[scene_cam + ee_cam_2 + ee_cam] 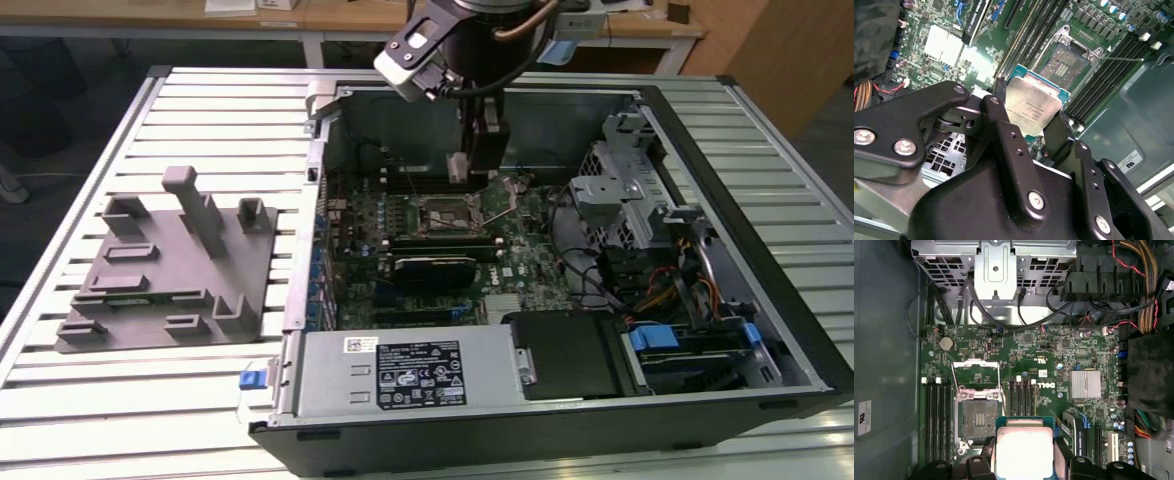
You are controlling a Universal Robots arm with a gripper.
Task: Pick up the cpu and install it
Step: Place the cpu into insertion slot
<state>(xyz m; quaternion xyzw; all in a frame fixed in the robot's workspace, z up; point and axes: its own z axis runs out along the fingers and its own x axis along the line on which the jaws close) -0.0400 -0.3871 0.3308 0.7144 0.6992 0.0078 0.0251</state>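
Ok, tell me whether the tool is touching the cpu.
Touching. In the second wrist view the tool clamps the cpu, its fingers pressed against opposite edges.

The arm (pixel 487 25) is seen in the exterior view at the far side of the scene, with its dark wrist (pixel 461 50) pointed steeply downward. Below the wrist the gripper (pixel 477 160) is hung close to vertical, fingertips lowest. In both wrist views the gripper is viewed from behind its black linkage bars, which are drawn inward. In the second wrist view the two fingers (pixel 999 112) are pressed from opposite sides onto the edges of the cpu (pixel 1035 105). The cpu is clamped between them with its silvery top turned toward the wrist.
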